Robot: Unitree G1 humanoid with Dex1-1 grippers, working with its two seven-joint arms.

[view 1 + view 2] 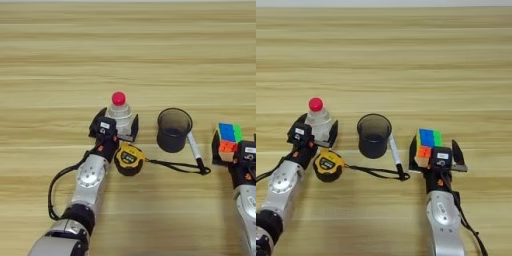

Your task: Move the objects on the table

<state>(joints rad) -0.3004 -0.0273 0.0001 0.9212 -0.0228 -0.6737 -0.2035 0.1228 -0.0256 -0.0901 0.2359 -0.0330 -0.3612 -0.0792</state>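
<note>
Both forearms reach up from the bottom edge onto the table [406,60]. At picture left, the left gripper [119,125] has its 2 black fingers set on either side of a clear bottle [120,114] with a red cap; whether they press on it cannot be told. Just beside that wrist lies the tape measure [129,158], its black cord [175,166] trailing right to the black-capped end of the marker [394,154], which lies against the foot of a dark cup [374,135]. At picture right, the right gripper [437,150] stands with its fingers spread apart, the puzzle cube [427,143] between them, seemingly nearer the left finger.

Risks, as a judgement: the bottle is tall and narrow, so a sideways nudge could tip it toward the cup. Any drag on the tape measure could pull the cord and roll the marker. An off-centre close on the cube could twist it out.
</note>
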